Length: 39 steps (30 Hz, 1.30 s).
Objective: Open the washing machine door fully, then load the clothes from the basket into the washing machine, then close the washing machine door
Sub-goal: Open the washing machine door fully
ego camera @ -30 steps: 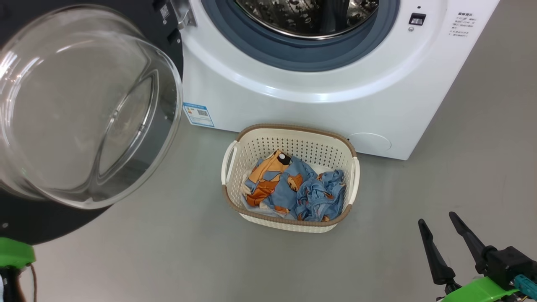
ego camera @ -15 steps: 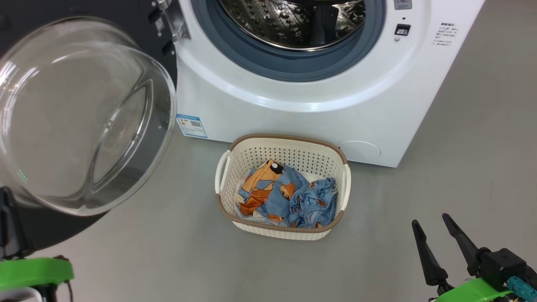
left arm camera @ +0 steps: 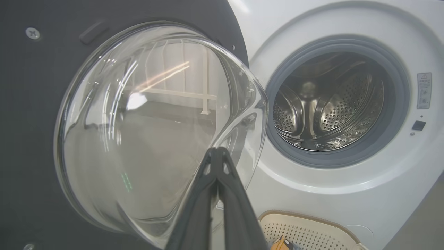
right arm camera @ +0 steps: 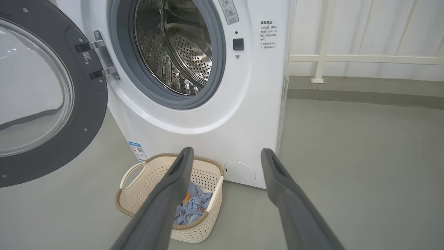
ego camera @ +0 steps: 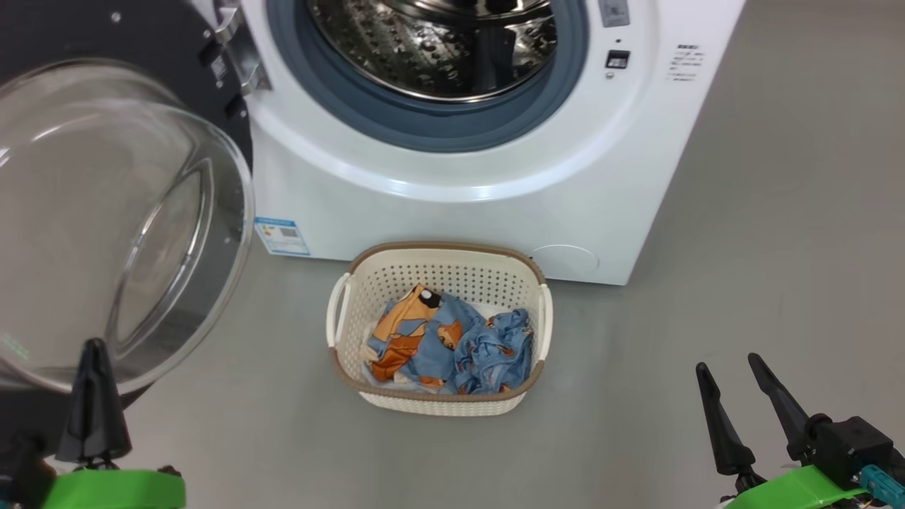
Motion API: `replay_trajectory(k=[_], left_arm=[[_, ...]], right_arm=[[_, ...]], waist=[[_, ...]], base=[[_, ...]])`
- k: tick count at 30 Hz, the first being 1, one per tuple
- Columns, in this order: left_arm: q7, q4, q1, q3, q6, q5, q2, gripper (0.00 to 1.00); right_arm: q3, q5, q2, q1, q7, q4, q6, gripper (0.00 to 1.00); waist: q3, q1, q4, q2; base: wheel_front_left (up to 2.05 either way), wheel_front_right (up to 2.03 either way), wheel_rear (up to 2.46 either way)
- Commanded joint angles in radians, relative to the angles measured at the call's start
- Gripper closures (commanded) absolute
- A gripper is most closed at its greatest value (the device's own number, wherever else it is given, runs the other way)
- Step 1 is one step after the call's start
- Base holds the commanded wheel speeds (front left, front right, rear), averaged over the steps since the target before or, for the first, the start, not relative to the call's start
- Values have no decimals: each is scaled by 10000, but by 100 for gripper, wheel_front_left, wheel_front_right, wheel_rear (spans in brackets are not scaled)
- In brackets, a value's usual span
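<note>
Left hand (ego camera: 93, 353) closed, door (ego camera: 106, 212) open leftward

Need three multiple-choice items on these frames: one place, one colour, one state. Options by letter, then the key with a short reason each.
1. Where does the basket stand?
A. On the floor in front of the washing machine
B. On a shelf
C. On top of the machine

2. What colour is the basket's rim?
A. Green
B. Brown
C. Black

3. In what state is the washing machine door?
A. Shut
B. Swung open, with the drum exposed
C. Taken off and lying flat

Key:
1 A: the basket sits on grey floor just below the machine's white front.
2 B: a brown woven-look band runs round its top above the cream sides.
3 B: the door stands out to one side of the opening and the steel drum is in plain sight.
</note>
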State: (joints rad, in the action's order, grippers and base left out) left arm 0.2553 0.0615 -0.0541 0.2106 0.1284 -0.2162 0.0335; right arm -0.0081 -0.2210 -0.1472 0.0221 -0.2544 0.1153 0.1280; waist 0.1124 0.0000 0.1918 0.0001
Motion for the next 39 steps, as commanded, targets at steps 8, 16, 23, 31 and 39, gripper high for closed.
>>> replay_trajectory(k=[8,16,23,31,39], left_arm=[[64,-401,571,-200,-232,-156,171,100],[64,-477,1106,-579,-358,-162,169,100],[65,-468,1457,-794,-463,-91,169,0],[65,-512,1836,-980,-471,89,168,0],[65,-399,2027,-1017,-437,40,168,0]], right_arm=[[441,149,164,23,-74,-648,27,0],[493,192,223,173,-74,-815,27,0],[431,241,316,267,-74,-966,27,0],[283,258,477,475,-74,-1108,27,0],[129,278,550,696,-74,-1169,27,0]], waist=[[-492,0,-849,-1],[-708,0,-1216,-1],[-817,0,-1331,-1],[-1028,0,-1468,-1],[-1184,0,-1523,-1]], base=[[0,0,0],[0,0,0],[0,0,0],[0,0,0],[0,0,0]])
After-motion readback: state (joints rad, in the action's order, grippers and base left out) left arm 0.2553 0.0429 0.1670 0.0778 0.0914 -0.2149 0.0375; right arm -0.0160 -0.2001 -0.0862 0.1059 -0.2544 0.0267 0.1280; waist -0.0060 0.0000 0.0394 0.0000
